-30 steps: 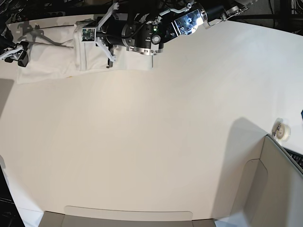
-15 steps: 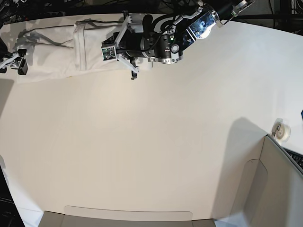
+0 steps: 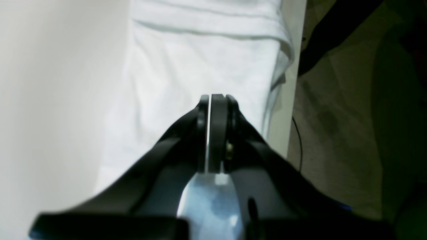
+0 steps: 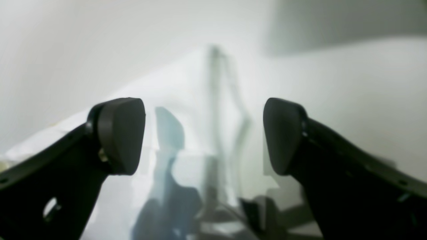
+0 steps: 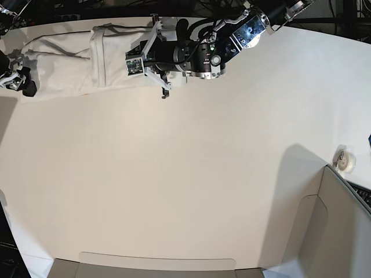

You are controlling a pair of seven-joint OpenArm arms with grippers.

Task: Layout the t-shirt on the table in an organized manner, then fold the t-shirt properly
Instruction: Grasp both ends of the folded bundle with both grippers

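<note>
The t-shirt (image 5: 64, 58) lies as a long white folded strip along the far left edge of the table (image 5: 185, 174), with a crosswise fold near its middle. My left gripper (image 5: 128, 62) hovers over the strip's right half. In the left wrist view it (image 3: 213, 100) is shut above the t-shirt (image 3: 200, 50), and no cloth is pinched. My right gripper (image 5: 14, 75) is at the strip's left end. In the right wrist view it (image 4: 204, 133) stands wide open over the t-shirt (image 4: 200, 86) with nothing between its pads.
A roll of tape (image 5: 346, 159) sits near the right edge. A grey-beige box panel (image 5: 342, 231) fills the near right corner. The table's far edge runs just beyond the shirt, with dark floor and cables (image 3: 350, 116) past it.
My left arm has slid to the right along the shirt and stayed shut. My right gripper has opened wide and come down a little at the shirt's end.
</note>
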